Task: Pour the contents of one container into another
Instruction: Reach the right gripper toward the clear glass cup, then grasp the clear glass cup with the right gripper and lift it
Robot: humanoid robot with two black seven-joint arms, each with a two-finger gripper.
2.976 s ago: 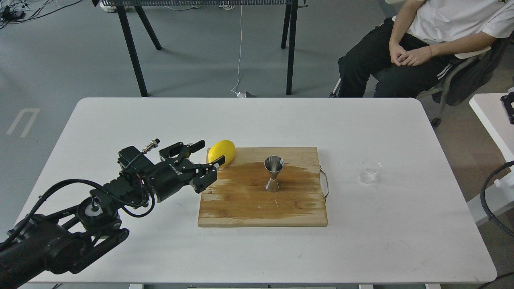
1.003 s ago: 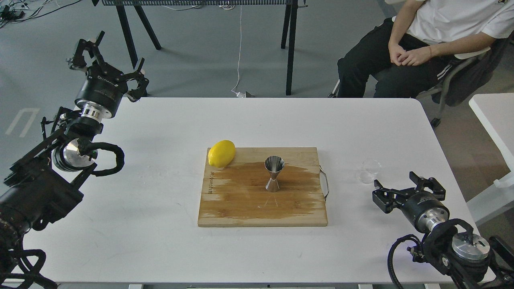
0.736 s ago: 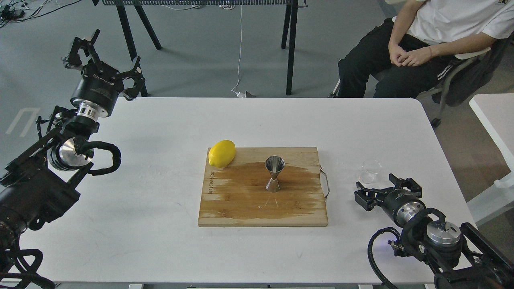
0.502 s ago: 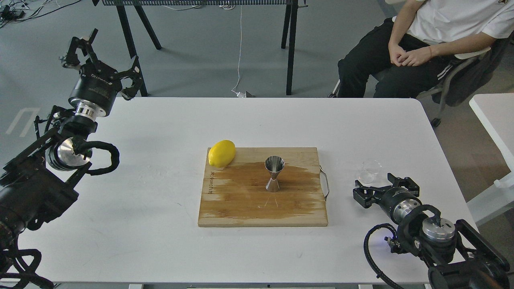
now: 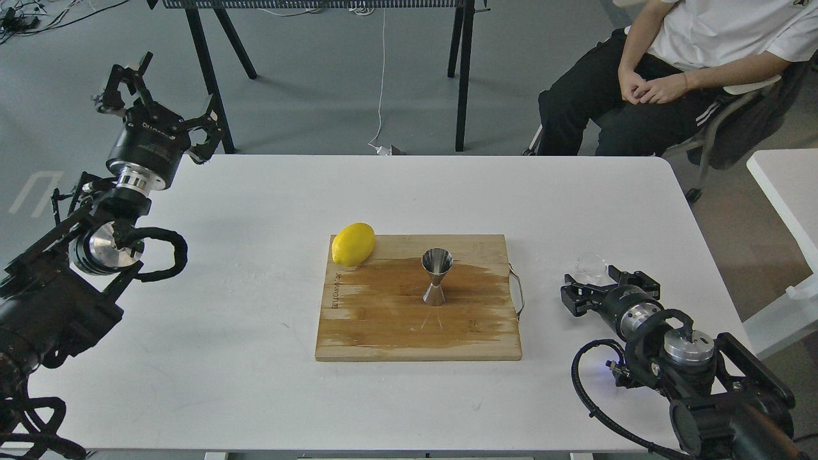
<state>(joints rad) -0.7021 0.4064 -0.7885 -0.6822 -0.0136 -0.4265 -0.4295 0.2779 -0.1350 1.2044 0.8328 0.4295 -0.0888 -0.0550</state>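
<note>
Barely begun: right pincer [image 5: 597, 287] partly closed around the glass cup [image 5: 590, 265] on the counter [image 5: 255, 383]; jigger [image 5: 436, 276] waits upright on the board [image 5: 383, 332]. Grasping and pouring remain.

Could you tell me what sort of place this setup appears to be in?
Probably a robotics lab or test room: a white table on a bare grey floor, loose cables across it, and a seated person watching the two arms.

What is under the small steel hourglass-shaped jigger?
The small steel hourglass-shaped jigger stands upright on the wooden cutting board, on its dark wet patch. The wood directly beneath its base is covered.
</note>
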